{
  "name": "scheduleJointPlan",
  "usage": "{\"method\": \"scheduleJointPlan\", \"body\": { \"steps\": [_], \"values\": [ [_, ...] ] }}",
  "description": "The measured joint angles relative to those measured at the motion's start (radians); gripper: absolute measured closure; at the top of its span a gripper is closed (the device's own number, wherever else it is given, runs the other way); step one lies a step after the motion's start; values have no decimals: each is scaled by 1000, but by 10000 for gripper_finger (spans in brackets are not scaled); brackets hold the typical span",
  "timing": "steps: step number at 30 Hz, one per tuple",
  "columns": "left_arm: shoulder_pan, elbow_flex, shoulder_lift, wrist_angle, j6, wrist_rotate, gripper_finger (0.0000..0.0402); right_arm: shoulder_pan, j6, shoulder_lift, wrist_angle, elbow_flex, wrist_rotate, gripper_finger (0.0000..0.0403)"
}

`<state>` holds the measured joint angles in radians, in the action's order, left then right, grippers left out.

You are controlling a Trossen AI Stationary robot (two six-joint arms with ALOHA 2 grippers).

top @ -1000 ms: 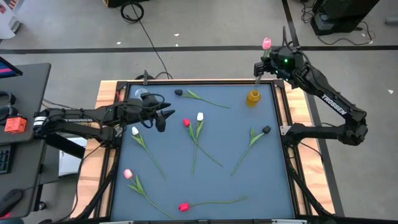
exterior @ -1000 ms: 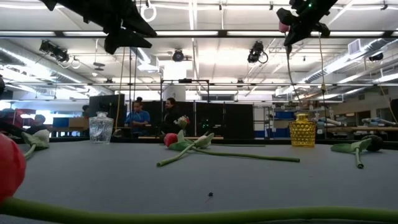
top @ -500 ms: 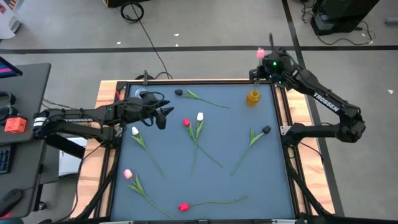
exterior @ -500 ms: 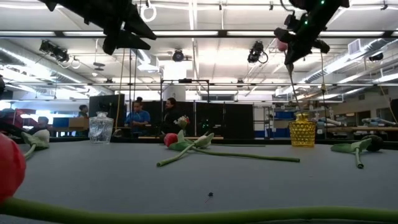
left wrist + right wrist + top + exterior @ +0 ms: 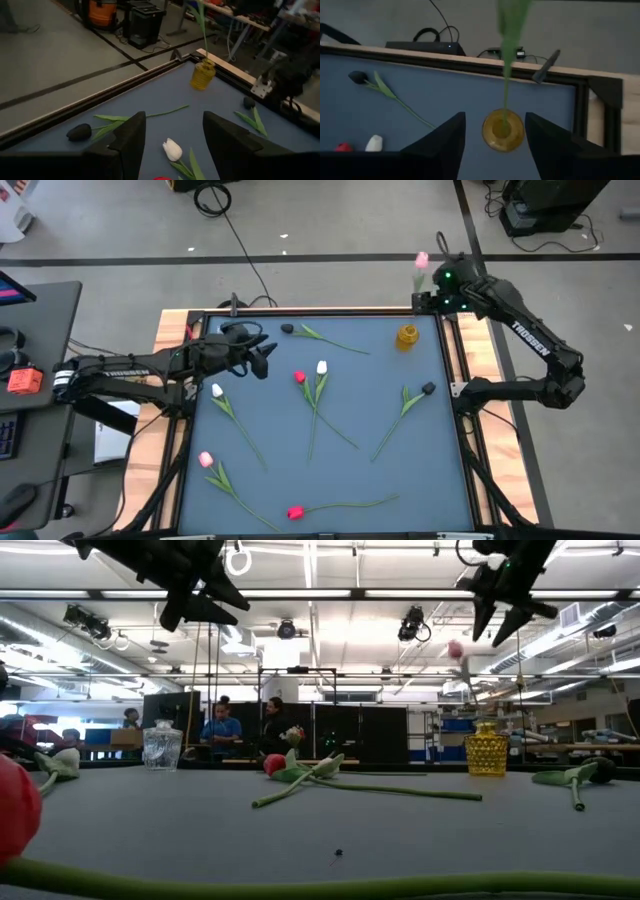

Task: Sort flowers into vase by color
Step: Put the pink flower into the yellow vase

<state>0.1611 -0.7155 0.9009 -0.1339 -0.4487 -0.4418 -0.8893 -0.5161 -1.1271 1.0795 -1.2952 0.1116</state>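
Observation:
A pink flower (image 5: pixel 455 648) stands with its stem (image 5: pixel 506 75) in the yellow vase (image 5: pixel 407 336) at the table's far right, and its bud (image 5: pixel 421 258) leans past the far edge. My right gripper (image 5: pixel 497 625) hangs open above the vase, its fingers on either side of the stem and apart from it. My left gripper (image 5: pixel 262 363) hovers open over the far left of the table, next to a clear vase (image 5: pixel 163 746). Red (image 5: pixel 299 377), white (image 5: pixel 321 367), pink (image 5: pixel 205 460) and dark (image 5: pixel 428 389) flowers lie flat on the blue mat.
Several more flowers lie across the mat: a dark one (image 5: pixel 288 329) at the far edge, a white one (image 5: pixel 217 390) at the left, a red one (image 5: pixel 295 512) near the front. A raised black frame (image 5: pixel 320 312) rims the table. People stand in the room behind.
My right gripper has opened and let go of the pink flower, then come down a little and moved toward the table's front edge. The flower has dropped lower, its stem now standing in the yellow vase and its bud pointing up.

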Motion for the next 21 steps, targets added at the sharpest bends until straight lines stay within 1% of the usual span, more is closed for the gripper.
{"method": "scheduleJointPlan", "body": {
  "steps": [2,5,9,11,15,21],
  "values": [
    [16,0,0,-5,-21,8,198,-4,-10,1,50,-43,-1,186],
    [34,0,0,-20,-14,34,198,-4,-24,1,112,-95,-4,186],
    [34,0,0,-40,-3,35,198,31,-81,3,168,-106,-68,186],
    [34,0,0,-43,8,35,198,75,-119,3,178,-91,-92,186],
    [34,0,0,-65,17,35,198,195,-218,2,155,-30,-93,186],
    [34,0,0,-127,17,35,198,388,-378,1,44,55,-82,186]
  ]
}}
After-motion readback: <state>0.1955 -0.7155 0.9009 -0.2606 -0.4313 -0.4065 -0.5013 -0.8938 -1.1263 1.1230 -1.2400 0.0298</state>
